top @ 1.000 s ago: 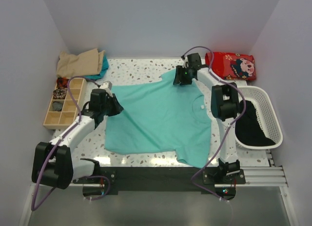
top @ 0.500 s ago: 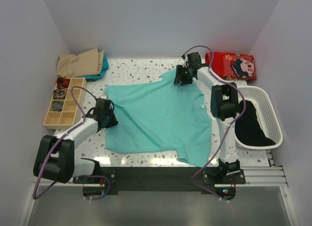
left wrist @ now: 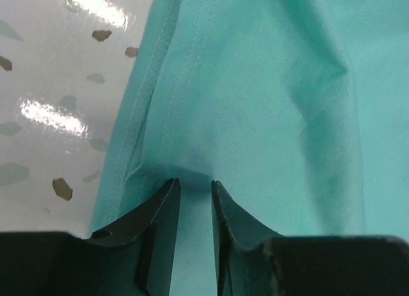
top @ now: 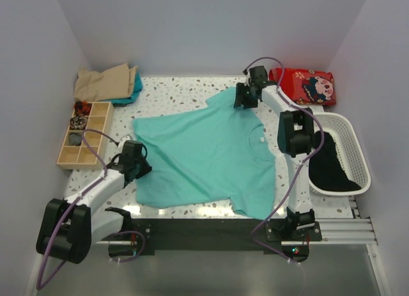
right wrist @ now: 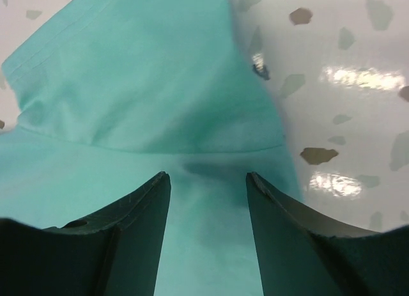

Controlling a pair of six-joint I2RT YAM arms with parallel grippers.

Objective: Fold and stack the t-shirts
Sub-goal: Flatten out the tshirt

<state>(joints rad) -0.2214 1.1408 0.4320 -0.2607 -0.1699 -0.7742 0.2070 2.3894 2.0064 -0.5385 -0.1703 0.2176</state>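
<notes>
A teal-green t-shirt (top: 208,152) lies spread flat on the speckled table, collar toward the right. My left gripper (top: 140,167) sits low at the shirt's left hem edge. In the left wrist view its jaws (left wrist: 195,181) stand open by a narrow gap, with flat teal fabric showing between them and nothing pinched. My right gripper (top: 241,103) is at the far sleeve. Seen from the right wrist, it (right wrist: 208,174) is open wide just over the sleeve seam. A tan t-shirt (top: 102,82) lies folded at the back left, and a black one (top: 326,162) sits in the basket.
A wooden compartment tray (top: 66,156) with small items stands at the left edge. A white laundry basket (top: 354,149) is on the right, and a red patterned pouch (top: 303,85) sits behind it. A folded teal cloth (top: 135,86) lies under the tan t-shirt.
My left gripper slid toward the near edge along the shirt's left side and opened slightly. The shirt's left part now lies flatter. The right gripper shifted slightly toward the back with the sleeve.
</notes>
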